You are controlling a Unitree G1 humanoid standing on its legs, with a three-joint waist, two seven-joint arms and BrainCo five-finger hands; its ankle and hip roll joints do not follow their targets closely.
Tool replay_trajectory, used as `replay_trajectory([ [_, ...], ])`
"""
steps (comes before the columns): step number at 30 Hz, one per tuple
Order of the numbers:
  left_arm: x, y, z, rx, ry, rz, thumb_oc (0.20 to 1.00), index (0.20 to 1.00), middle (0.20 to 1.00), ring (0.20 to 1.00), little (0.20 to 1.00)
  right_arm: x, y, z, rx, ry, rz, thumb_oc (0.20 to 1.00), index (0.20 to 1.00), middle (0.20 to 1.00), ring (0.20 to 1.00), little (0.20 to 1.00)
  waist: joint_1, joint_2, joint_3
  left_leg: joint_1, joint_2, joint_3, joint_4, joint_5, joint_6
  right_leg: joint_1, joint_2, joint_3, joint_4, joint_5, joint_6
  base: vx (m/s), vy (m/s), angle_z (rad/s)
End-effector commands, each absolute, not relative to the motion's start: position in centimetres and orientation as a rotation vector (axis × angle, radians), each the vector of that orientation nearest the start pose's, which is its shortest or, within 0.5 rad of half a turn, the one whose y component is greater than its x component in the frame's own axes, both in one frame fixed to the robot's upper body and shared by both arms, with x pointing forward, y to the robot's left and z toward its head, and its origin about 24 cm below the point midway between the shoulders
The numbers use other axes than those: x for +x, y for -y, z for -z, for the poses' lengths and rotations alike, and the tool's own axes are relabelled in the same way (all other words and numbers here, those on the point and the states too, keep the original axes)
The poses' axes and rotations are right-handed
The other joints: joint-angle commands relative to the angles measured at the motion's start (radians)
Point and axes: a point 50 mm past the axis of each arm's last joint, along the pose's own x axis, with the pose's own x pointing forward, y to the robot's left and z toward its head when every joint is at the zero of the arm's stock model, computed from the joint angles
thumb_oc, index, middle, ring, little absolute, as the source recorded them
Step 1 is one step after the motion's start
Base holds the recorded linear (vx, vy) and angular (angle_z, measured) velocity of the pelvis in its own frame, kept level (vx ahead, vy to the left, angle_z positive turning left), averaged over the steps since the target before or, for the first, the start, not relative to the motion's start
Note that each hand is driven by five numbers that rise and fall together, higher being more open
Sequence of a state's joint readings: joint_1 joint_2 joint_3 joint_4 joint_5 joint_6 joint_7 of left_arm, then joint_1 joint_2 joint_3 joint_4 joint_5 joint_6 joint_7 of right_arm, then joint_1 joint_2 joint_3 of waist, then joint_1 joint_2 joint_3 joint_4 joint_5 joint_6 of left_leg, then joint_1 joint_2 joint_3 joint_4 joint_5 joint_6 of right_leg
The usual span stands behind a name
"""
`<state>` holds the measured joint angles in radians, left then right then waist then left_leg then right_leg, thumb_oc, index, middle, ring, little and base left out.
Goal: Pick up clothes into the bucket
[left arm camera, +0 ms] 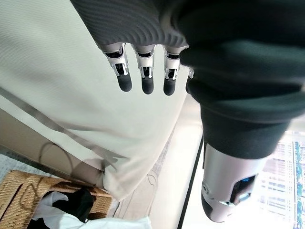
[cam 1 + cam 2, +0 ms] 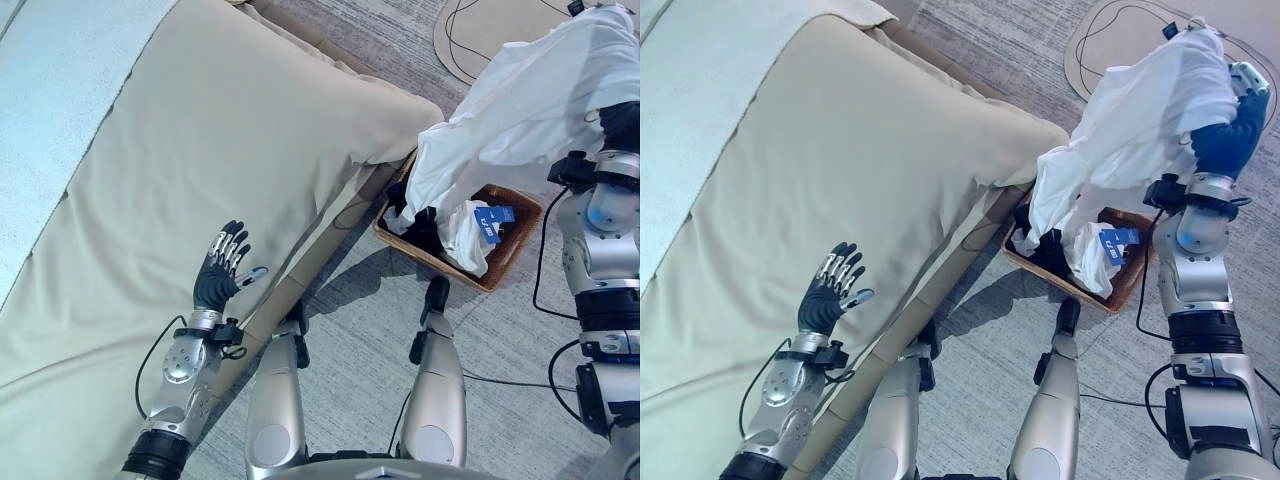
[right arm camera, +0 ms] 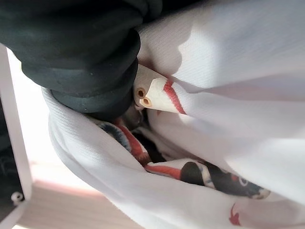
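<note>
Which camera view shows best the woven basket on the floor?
The left eye view: the woven basket shows its rim and the clothes inside, under the white garment. The right eye view shows it similarly; the left wrist view catches a corner.

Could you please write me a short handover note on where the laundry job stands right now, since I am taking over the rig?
Right hand: raised above the basket, a white shirt draped over it; its fingers are closed on the cloth, gripping it.
Left hand: open, empty, fingers straight, over the beige bed cover.
Basket: a woven one on the floor by the bed corner, already holding dark and white clothes. The shirt's lower end hangs into it.
Done: shirt lifted and brought over the basket.
Left: probably lower and release the shirt so it drops fully inside.
</note>
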<state>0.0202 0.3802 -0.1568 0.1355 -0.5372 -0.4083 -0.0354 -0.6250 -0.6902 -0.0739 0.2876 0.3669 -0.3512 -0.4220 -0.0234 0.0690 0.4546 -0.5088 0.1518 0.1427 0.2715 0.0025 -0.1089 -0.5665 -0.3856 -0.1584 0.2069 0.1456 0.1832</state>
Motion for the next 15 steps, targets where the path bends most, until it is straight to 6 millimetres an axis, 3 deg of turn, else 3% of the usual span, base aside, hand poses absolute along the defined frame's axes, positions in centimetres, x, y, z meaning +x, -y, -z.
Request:
replay_trajectory([
  [1,23.7,-20.4,-6.2,-0.161,0.281,0.082,1.0,1.0,1.0,1.0,1.0,28.8,28.3,-29.9,-0.092,1.066,0.437,0.2,0.2,0.2,0.2,0.2,-0.013,-0.014,-0.052,0.011,0.012,-0.033,-0.01,-0.002,0.008,-0.015,-0.007,0.002,0.083,-0.044,0.023,0.01,-0.021,-0.05],
  [6,23.9,-20.3,-6.6,-0.163,0.303,0.083,1.0,1.0,1.0,1.0,1.0,28.8,27.9,-28.5,-0.117,1.027,0.42,0.2,0.2,0.2,0.2,0.2,-0.018,-0.013,-0.046,0.006,0.011,-0.036,-0.01,0.0,0.007,-0.018,-0.005,0.0,0.086,-0.043,0.023,-0.01,-0.017,-0.05],
  [9,23.7,-19.9,-7.0,-0.165,0.321,0.098,1.0,1.0,1.0,1.0,1.0,29.8,28.1,-25.7,-0.192,0.901,0.458,0.2,0.2,0.2,0.2,0.2,-0.019,0.002,-0.031,-0.022,0.008,-0.041,0.001,0.001,0.011,-0.044,-0.007,0.004,0.104,-0.045,0.021,-0.01,-0.002,0.0],
  [10,23.7,-19.9,-7.0,-0.165,0.321,0.098,1.0,1.0,1.0,1.0,1.0,29.8,28.1,-25.7,-0.192,0.901,0.458,0.2,0.2,0.2,0.2,0.2,-0.019,0.002,-0.032,-0.024,0.008,-0.041,0.002,0.0,0.011,-0.046,-0.007,0.004,0.105,-0.046,0.021,-0.03,0.007,0.02],
  [14,23.8,-19.8,-7.3,-0.165,0.346,0.104,1.0,1.0,1.0,1.0,1.0,32.3,28.9,-20.6,-0.354,0.625,0.529,0.2,0.2,0.2,0.2,0.2,-0.012,0.03,-0.023,-0.107,0.003,-0.053,0.052,-0.008,0.017,-0.115,-0.014,0.019,0.136,-0.051,0.017,-0.04,0.009,0.03],
  [15,23.8,-19.8,-7.3,-0.165,0.347,0.103,1.0,1.0,1.0,1.0,1.0,32.4,28.9,-20.6,-0.354,0.625,0.528,0.2,0.2,0.2,0.2,0.2,-0.013,0.031,-0.025,-0.11,0.003,-0.053,0.054,-0.009,0.017,-0.118,-0.014,0.019,0.137,-0.051,0.016,-0.05,0.009,0.06],
])
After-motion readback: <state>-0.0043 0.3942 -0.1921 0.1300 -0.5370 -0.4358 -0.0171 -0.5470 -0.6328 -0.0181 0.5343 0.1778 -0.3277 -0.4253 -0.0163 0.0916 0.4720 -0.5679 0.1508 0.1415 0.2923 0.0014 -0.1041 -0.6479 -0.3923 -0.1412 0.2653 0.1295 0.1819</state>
